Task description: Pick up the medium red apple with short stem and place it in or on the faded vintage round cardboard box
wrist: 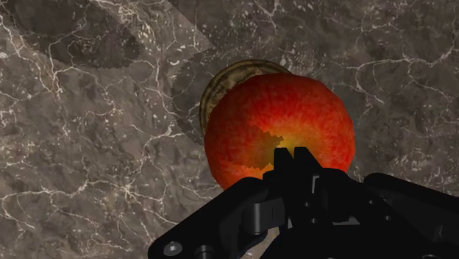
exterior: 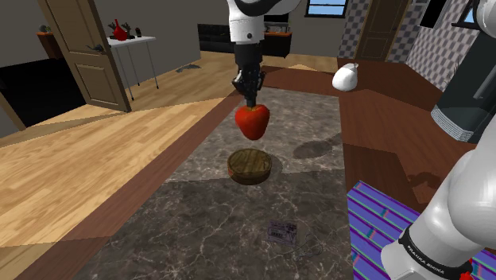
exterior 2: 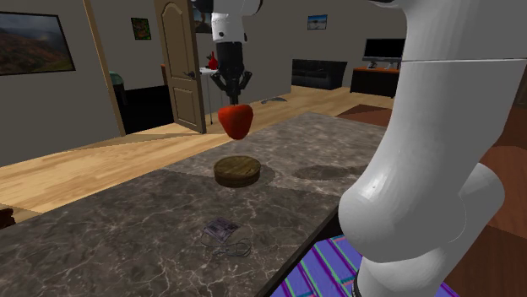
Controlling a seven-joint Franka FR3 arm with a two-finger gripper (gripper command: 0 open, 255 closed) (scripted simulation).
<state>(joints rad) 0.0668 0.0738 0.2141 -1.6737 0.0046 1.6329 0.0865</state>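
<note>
Transport step: the claw (exterior: 250, 101) clasps the red apple (exterior: 252, 121) aloft above the round brown box (exterior: 250, 166), midway across the surface (exterior: 159, 231), apparently slightly off-centre; next: centre, lower, release.

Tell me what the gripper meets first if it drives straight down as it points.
Shut on the red apple, the gripper points down at the round brown box. The apple would probably touch the box's top first, though the wrist view shows the box off-centre behind the apple, so perhaps near its rim.
</note>
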